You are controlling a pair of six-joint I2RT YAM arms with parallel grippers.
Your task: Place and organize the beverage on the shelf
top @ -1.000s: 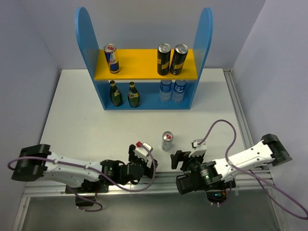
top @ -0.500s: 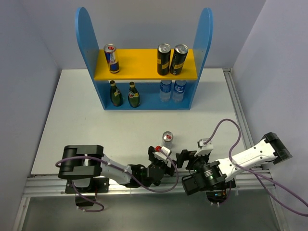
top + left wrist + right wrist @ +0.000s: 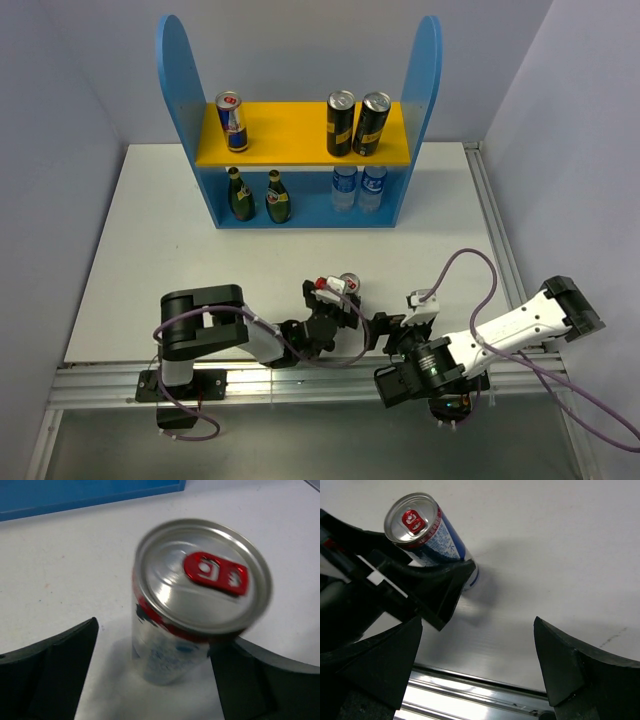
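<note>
Right gripper (image 3: 479, 625), nearest the rail: fingers spread wide, nothing between them, parked just beside the work and pointing at it.

Left gripper (image 3: 155, 650): jaws wide apart, straddling the slim can (image 3: 200, 605), no grip taken. The can stands upright on the white table (image 3: 180, 230), red tab up, near the front edge and well apart from the shelf (image 3: 172, 60). It sits off-centre in the gap, hard by one finger (image 3: 250, 680) with clear table showing before the other. The wrist view is smeared, so actual contact on the close side cannot be told.

Step in hand, as judged: take hold of this can. Done well, the gripper shifts sideways to centre the can, then closes on the mid-body, not the rim, so the thin wall does not tip or skate. Closing off-centre would likely shove it over. The lift should go straight up before any swing, and the right gripper should give room.

Farther back, the lower level holds two green bottles (image 3: 258, 194) and two blue-labelled bottles (image 3: 358, 188). The yellow upper board (image 3: 290, 135) carries a blue-silver can (image 3: 231, 120) at its left and two dark cans (image 3: 357, 122) at its right. The bare stretch beside the blue-silver can looks the fitting spot.
</note>
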